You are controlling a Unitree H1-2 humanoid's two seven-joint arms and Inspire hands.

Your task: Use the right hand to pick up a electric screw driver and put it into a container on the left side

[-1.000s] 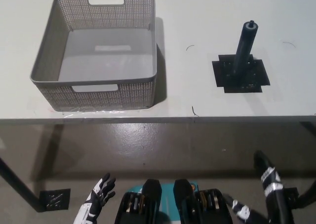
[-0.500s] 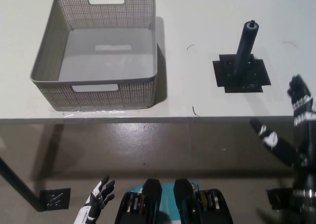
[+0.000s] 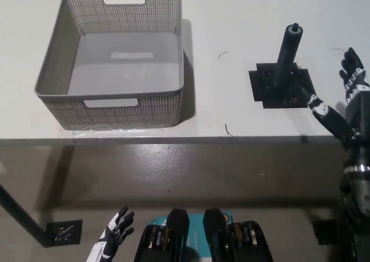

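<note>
Edges of the head view cut off several things: the right hand [image 3: 342, 97] runs past the right border, so only part of its black arm shows, and the left hand [image 3: 113, 237] is clipped at the bottom, its wrist out of frame. The base plate [image 3: 282, 87] under the electric screw driver [image 3: 287, 52] is dark, and its small fittings are too blurred to make out. The right hand hovers above the table [image 3: 231, 25], just beside the base plate's right edge, fingers spread wide with one pointing toward the plate's corner; it holds nothing and is not touching the tool. The left hand rests low at the lower left, below the table's edge, fingers loosely apart and empty. The electric screw driver stands upright on its square base plate, right of centre on the table, a slim dark cylinder with a small knob on top. The container [image 3: 110, 109], well apart on the left, is a grey plastic basket with perforated, mesh-like walls, slot handles in its near and far sides, and a smooth floor. The table's top is pale and matte, marked by a few thin dark scratches.
</note>
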